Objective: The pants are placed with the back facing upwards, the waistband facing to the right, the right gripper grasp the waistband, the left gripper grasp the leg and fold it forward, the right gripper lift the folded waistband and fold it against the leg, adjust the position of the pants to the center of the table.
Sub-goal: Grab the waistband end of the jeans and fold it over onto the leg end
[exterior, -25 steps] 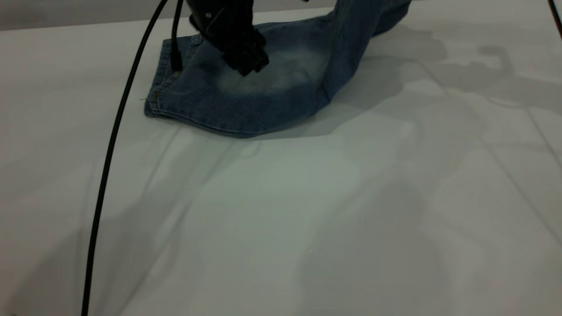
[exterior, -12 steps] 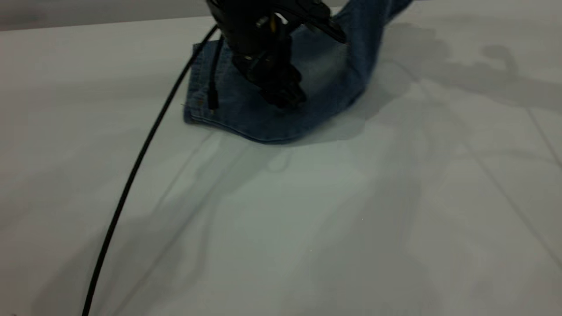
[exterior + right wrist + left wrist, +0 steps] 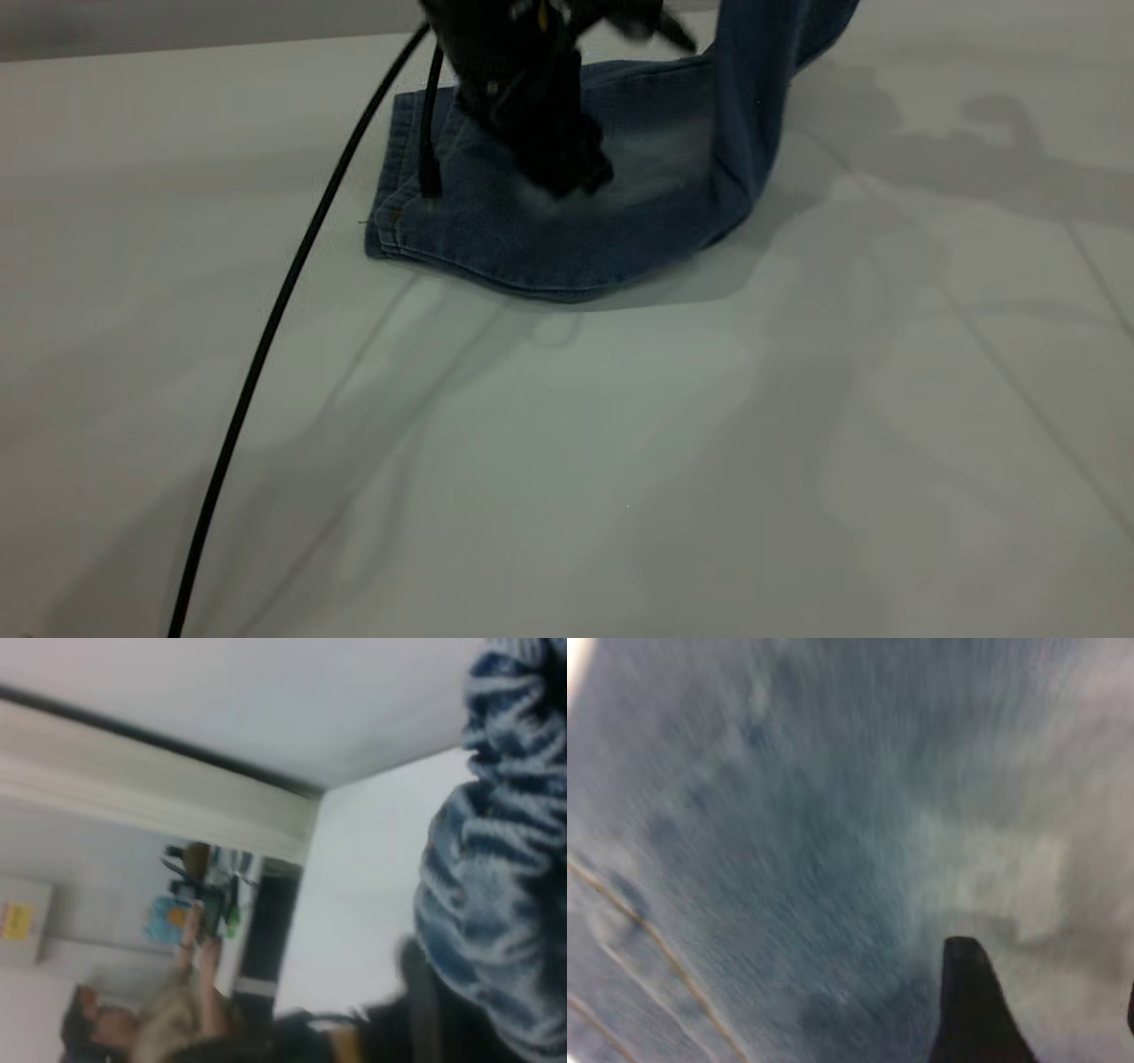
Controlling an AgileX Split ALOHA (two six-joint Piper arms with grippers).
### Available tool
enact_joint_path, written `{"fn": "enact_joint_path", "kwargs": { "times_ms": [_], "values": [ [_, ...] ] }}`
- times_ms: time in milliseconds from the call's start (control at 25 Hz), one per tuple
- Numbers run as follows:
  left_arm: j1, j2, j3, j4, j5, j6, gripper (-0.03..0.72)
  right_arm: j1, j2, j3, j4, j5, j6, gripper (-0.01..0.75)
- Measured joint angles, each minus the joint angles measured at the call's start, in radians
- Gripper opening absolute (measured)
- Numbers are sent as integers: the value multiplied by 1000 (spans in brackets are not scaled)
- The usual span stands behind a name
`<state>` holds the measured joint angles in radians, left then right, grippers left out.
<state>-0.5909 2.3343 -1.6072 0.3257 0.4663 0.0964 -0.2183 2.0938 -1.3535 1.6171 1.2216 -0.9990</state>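
The blue denim pants [image 3: 549, 239] lie on the white table [image 3: 620, 461] at the far middle, with a stitched hem [image 3: 390, 221] at their left end. My left gripper [image 3: 571, 182] hangs low over a faded pale patch, open, with denim under its black fingers [image 3: 970, 1001]. The right end of the pants rises steeply out of the top of the exterior view. In the right wrist view the ruffled waistband [image 3: 505, 859] hangs in my right gripper [image 3: 443, 983], which is shut on it. The printed leg is hidden.
A black cable [image 3: 266, 354] runs from the left arm down across the left part of the table. Bare tabletop stretches in front of and to the right of the pants. Far off in the right wrist view a person [image 3: 168, 1028] shows.
The pants and the left gripper have shifted to the right over the last second. The lifted right end now stands higher and more upright, and the flat part is spread wider.
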Motion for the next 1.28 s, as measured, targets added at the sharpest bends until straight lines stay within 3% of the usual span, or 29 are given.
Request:
{"fn": "enact_joint_path", "kwargs": {
  "times_ms": [280,480,760,1120,1280],
  "values": [
    [3,-96,-13,69,7,0,387,2,0,0,-31,0,-2,129],
    [29,-212,-22,167,13,-36,387,58,1,0,-66,-16,-2,129],
    [61,-441,-23,273,11,-121,387,182,1,0,-64,-175,-26,129],
    [60,-750,-23,364,28,-144,387,379,54,0,36,-492,-119,129],
    [60,-850,-24,385,67,-144,387,449,118,0,125,-530,-175,129]
  ]
}}
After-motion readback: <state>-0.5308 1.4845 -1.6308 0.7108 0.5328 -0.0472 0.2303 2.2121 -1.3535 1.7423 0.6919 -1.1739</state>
